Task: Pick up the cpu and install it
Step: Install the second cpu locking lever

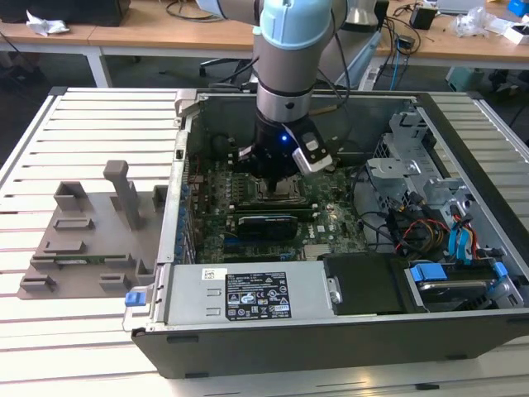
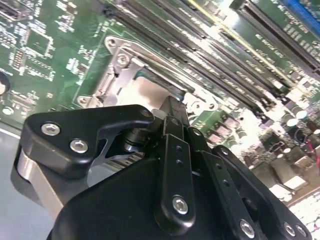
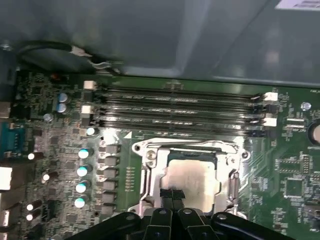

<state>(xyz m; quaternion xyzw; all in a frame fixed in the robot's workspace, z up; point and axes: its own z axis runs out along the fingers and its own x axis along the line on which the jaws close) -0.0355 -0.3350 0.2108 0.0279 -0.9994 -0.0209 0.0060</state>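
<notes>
The cpu (image 3: 192, 177), a pale silver square chip, lies flat inside the open metal socket frame (image 3: 150, 175) on the green motherboard. My gripper (image 3: 172, 192) hangs just above the chip's edge, its two black fingertips pressed together and nothing between them. In the second wrist view the cpu (image 2: 145, 92) shows just beyond the gripper (image 2: 172, 107), framed by the socket frame (image 2: 112, 75). In the exterior view the gripper (image 1: 273, 178) reaches down into the open computer case over the socket frame (image 1: 285, 196).
Memory slots (image 3: 175, 107) run alongside the socket. A long black card (image 1: 264, 223) lies next to the socket, with the power supply (image 1: 248, 294) beyond it. Drive cages and cables (image 1: 430, 190) fill the exterior view's right. A grey fixture (image 1: 91, 231) sits on the slatted table.
</notes>
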